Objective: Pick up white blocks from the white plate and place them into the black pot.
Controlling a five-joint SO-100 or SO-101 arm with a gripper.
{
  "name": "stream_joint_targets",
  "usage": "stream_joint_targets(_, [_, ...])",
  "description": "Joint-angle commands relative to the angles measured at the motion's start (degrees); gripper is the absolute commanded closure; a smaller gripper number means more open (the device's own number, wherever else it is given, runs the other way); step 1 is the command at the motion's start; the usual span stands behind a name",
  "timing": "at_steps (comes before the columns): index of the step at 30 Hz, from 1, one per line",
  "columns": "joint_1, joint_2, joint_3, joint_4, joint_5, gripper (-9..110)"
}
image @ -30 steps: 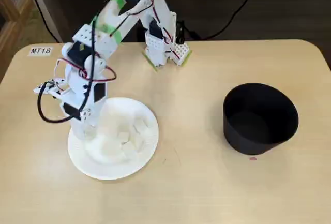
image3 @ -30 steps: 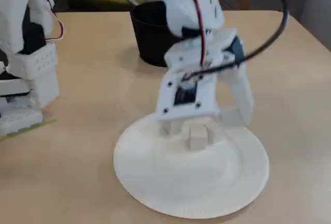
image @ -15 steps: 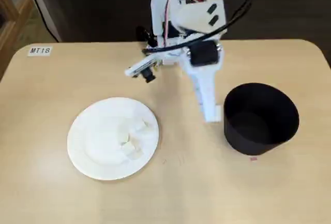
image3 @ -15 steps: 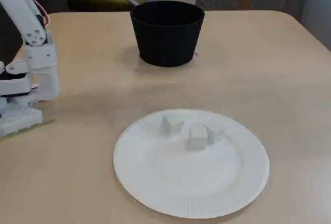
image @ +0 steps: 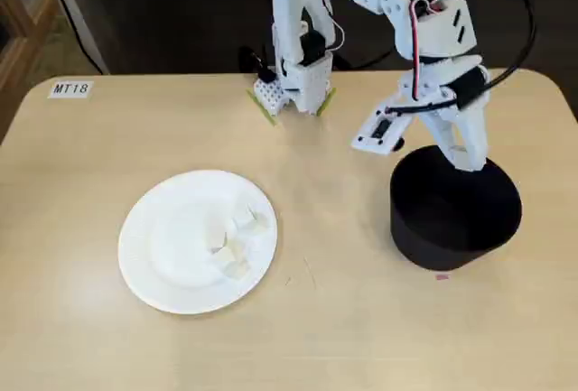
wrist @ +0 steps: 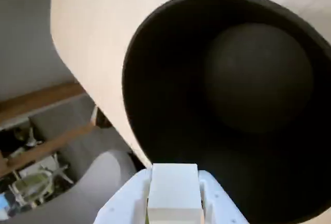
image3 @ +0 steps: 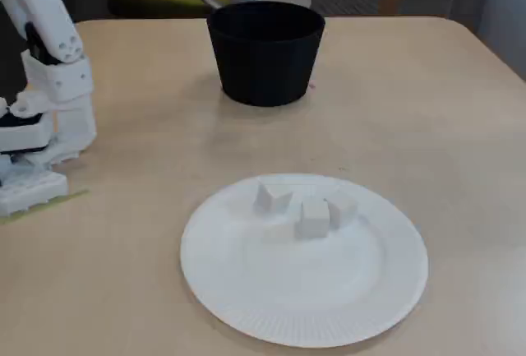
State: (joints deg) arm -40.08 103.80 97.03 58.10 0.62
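Observation:
In the wrist view a white block (wrist: 174,195) sits clamped between my gripper's two fingers, and my gripper (wrist: 174,182) is shut on it. Directly beneath lies the open mouth of the black pot (wrist: 155,79), its inside dark. In a fixed view my gripper (image: 471,156) hangs over the far rim of the black pot (image: 452,228). The white plate (image: 163,246) lies to the left, a small cluster of white blocks (image: 237,245) on its right part. In another fixed view three blocks (image3: 313,216) rest on the plate (image3: 304,298), with the pot (image3: 263,60) behind.
The arm's base (image: 293,84) stands at the table's far edge, seen at the left in another fixed view as the base (image3: 37,134). A label reading MT18 (image: 70,88) is stuck at the far left corner. A small pink mark (image: 441,275) lies just in front of the pot.
One second ago my gripper was down at the plate. It has lifted, swung across the table to the right, and now hangs over the pot with a block in it.

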Motion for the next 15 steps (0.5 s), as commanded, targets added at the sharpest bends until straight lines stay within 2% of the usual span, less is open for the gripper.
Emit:
stream_joint_targets(1, [-0.44, -1.76, 0.00, -1.76, -1.41, 92])
stream_joint_targets(2, [-0.26, -2.11, 0.18, -1.85, -2.90, 81])
stream_joint_targets(3, [0.09, -2.37, 0.26, -2.20, -3.69, 75])
stream_joint_targets(10, [5.45, -3.25, 0.18, -3.25, -5.71, 69])
stream_joint_targets(11, [6.68, -2.90, 0.09, -2.46, -5.98, 73])
stream_joint_targets(15, [15.38, 0.88, -0.88, 4.66, -6.59, 104])
